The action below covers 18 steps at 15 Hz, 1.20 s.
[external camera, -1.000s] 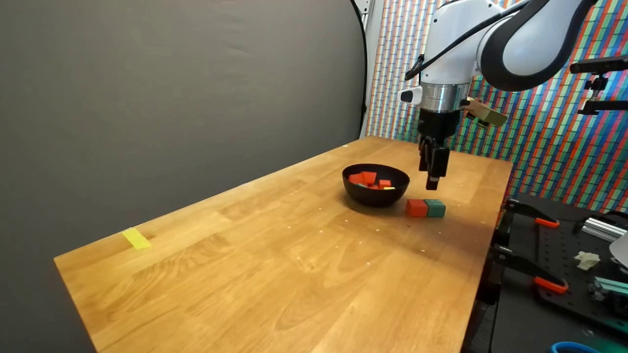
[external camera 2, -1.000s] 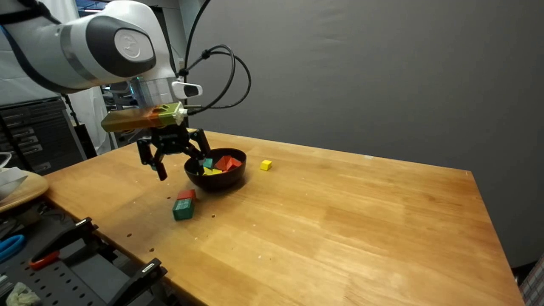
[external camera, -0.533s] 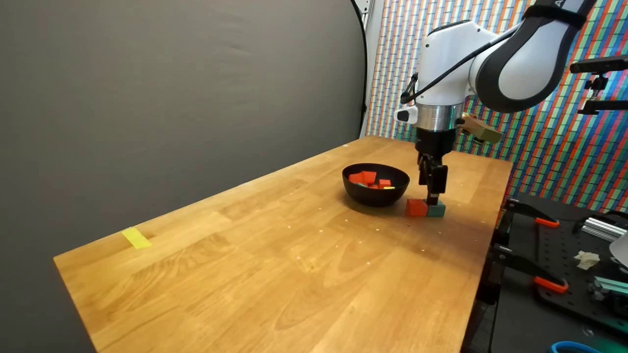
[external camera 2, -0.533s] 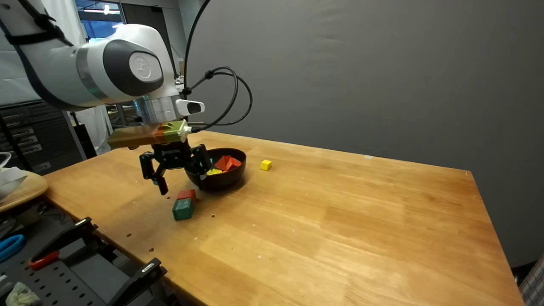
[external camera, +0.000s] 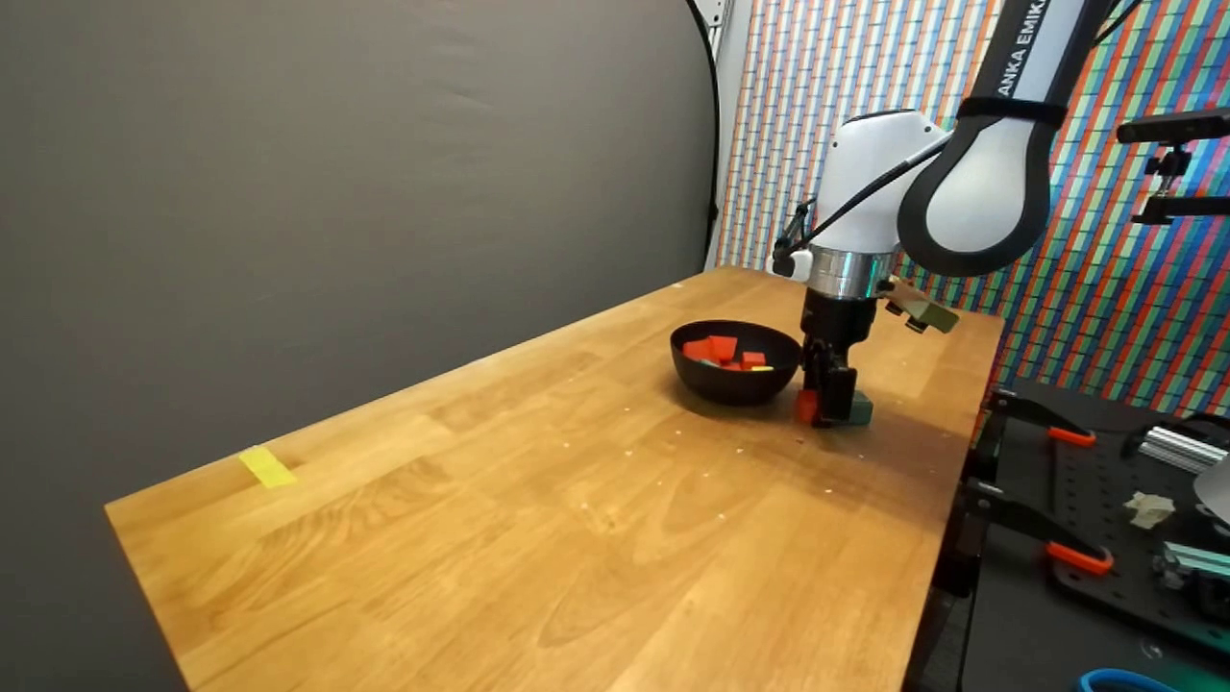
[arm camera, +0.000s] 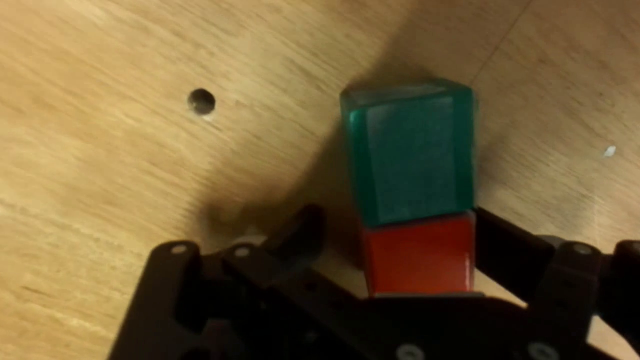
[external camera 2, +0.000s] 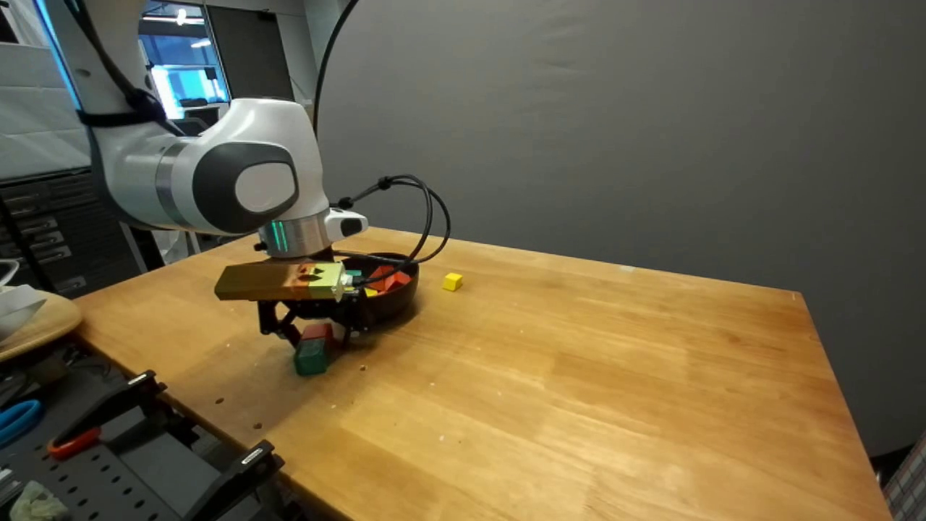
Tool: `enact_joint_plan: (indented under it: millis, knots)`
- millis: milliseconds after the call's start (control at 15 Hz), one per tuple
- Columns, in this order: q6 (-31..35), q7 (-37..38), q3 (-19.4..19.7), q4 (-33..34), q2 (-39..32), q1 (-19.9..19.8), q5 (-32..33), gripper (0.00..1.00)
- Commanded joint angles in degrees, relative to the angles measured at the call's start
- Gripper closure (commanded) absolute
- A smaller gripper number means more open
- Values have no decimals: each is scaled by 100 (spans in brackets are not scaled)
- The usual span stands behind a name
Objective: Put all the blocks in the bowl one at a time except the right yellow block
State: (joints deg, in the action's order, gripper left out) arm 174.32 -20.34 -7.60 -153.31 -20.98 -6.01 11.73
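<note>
arm point(external camera 2: 217, 177): bent | tool point(external camera 2: 320, 340): low, pointing down | jaws: standing apart

Black bowl point(external camera: 730, 387) holding red, yellow and teal blocks point(external camera: 723, 348), green block point(arm camera: 415, 160) touching red block point(arm camera: 420, 255) outside, yellow block point(external camera 2: 453, 281) nearby

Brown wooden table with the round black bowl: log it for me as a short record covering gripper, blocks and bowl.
Black two-fingered gripper: open, astride a red cube, gap visible on one side
Teal-green block: on the brown wooden table, touching that red cube
Round black bowl: holds red, yellow and teal-green blocks
Small yellow cube: on the table beside the bowl, not touching it
Flat yellow strip: near the table's edge
</note>
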Motion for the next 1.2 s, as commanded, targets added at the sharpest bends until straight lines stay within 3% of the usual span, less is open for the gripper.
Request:
enact_joint_plan:
  millis: [0,133,400,533,600,667,867,1000,1067,1133]
  knots:
    - [342,-284,-544,82,-302,-629,-161,58]
    - [389,-252,-671,17,-249,-797,-135,71]
    - [458,113,-826,-377,314,-865,-296,72]
    - [798,501,-890,-734,783,-762,-498,72]
    - [1039,759,-847,-978,1111,-615,-568,72]
    - [893,958,-731,-412,895,-403,-617,72]
    - [753,1556,-407,-414,1617,178,-803,72]
    - [632,1914,141,-710,2272,683,-612,72]
    - [304,2123,536,-382,2289,882,-321,53]
    - [100,2427,733,-395,2494,841,148,35]
